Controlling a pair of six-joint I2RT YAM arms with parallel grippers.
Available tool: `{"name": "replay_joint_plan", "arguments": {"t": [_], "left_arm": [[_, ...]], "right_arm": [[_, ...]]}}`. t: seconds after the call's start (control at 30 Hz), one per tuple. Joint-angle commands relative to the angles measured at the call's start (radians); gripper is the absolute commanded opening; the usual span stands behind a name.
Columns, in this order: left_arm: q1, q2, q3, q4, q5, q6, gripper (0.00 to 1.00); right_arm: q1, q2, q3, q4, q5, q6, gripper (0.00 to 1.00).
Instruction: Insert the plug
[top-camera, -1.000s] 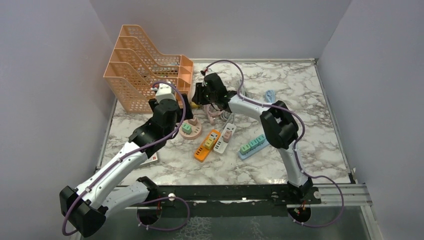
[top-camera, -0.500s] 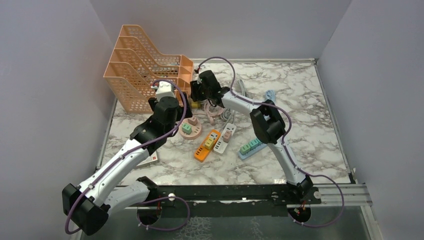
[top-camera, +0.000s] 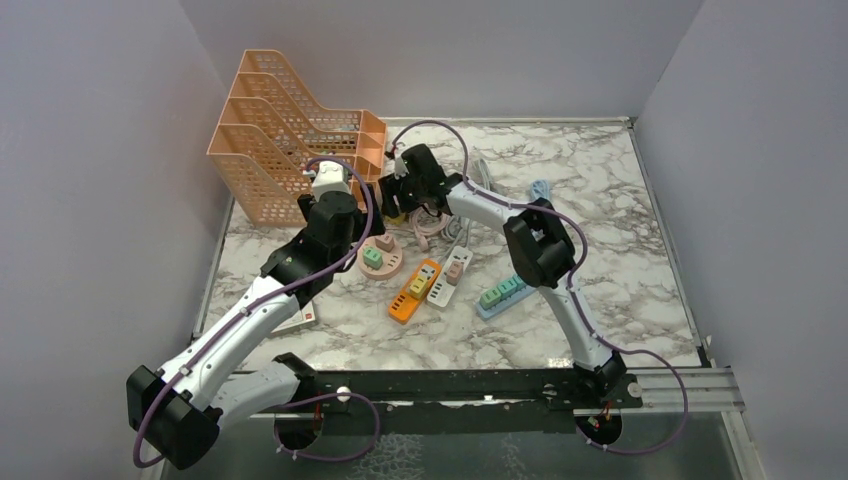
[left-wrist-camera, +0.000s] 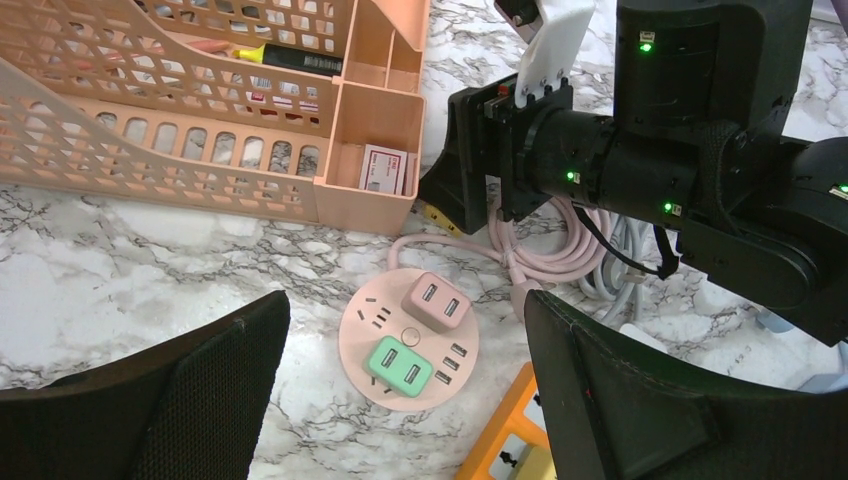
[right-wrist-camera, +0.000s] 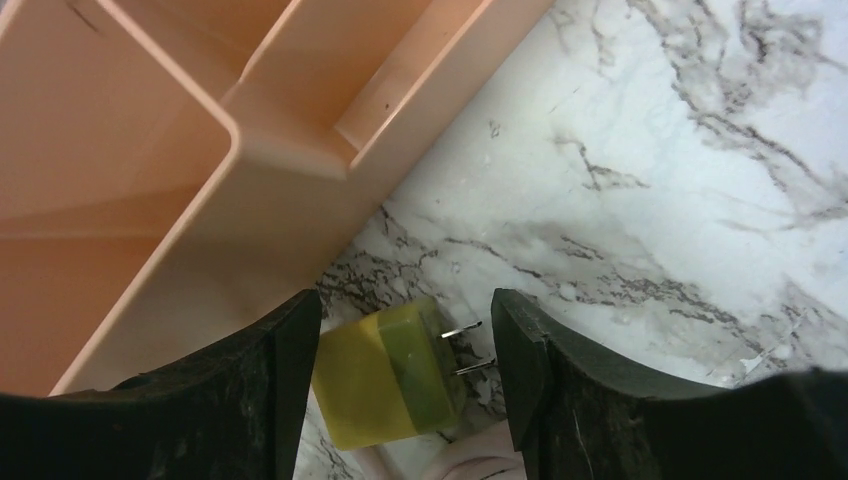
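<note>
Plug (right-wrist-camera: 388, 375) between right jaws (apart)

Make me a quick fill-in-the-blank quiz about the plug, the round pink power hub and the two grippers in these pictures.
1. The yellow-green plug lying between the right gripper's fingers has ___ metal prongs.
2. The round pink hub carries a pink adapter and a ___ one.
3. The left gripper, with the hub showing between its fingers in its wrist view, is ___, not shut.

Missing words: two; green; open.
</note>
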Motion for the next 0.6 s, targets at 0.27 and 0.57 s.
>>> {"name": "replay_joint_plan", "arguments": {"t": [0.27,0.57], "left_arm": [[0.015,-0.005,0.011,0.013,0.032,0.002,0.89],[0.023,0.003,0.01,0.019,0.036,0.002,0.89]], "right_arm": [[0.013,-0.017,-0.022,-0.163,-0.041,-0.1,0.76],[0.054,-0.009,-0.031,-0.208,0.14,-0.178,0.7]]}}
